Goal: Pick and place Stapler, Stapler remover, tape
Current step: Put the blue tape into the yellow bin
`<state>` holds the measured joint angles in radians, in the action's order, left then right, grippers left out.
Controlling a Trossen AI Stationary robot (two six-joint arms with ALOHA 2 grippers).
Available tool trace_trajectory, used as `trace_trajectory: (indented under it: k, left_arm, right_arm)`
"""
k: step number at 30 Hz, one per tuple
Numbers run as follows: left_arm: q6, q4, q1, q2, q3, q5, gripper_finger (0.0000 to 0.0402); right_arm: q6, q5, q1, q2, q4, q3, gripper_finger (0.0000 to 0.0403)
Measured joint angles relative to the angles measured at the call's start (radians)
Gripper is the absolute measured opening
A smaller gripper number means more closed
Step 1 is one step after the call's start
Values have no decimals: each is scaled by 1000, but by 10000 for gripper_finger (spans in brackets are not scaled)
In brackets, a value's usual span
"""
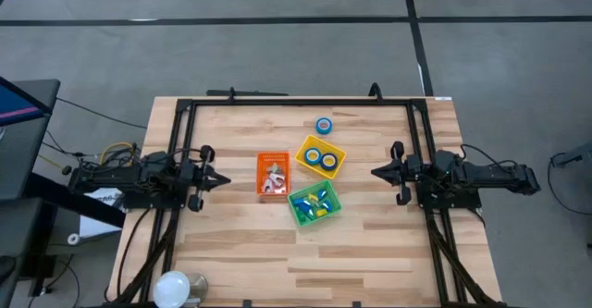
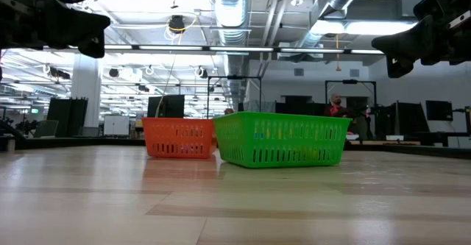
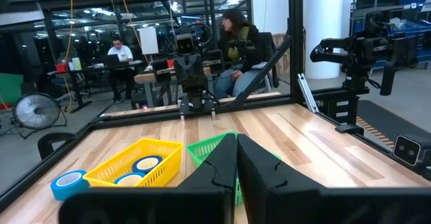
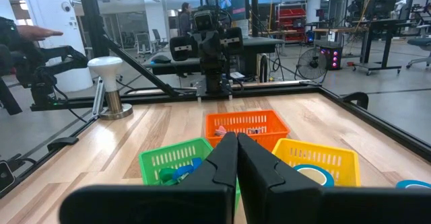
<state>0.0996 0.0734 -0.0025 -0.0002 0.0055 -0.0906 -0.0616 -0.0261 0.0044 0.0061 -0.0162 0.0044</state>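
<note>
A light wooden plank table (image 1: 370,252) with a black metal frame along its edges (image 1: 296,102) carries three small plastic mesh bins near its middle. The orange bin (image 1: 273,175) sits beside the green bin (image 1: 314,203), and the yellow bin (image 1: 321,155) lies toward the far edge, close to both. A white dome-shaped lamp on a metal stem (image 1: 172,289) stands at the table's near left corner. Beyond the table, the floor is grey concrete crossed by dark lines (image 1: 418,40). In the room behind, a seated person (image 3: 120,54) works at a desk and a round black floor fan (image 3: 34,111) stands on the floor.
</note>
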Motion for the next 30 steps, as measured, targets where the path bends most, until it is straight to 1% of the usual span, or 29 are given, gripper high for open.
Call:
trace_trajectory:
  k: [25, 28, 30]
  left_arm:
    - [0, 4, 0, 0, 0, 0, 4]
    - [0, 5, 0, 0, 0, 0, 4]
    - [0, 5, 0, 0, 0, 0, 4]
  right_arm:
    - [2, 0, 0, 0, 0, 0, 1]
    - [70, 0, 0, 0, 0, 0, 1]
    - [69, 0, 0, 0, 0, 0, 1]
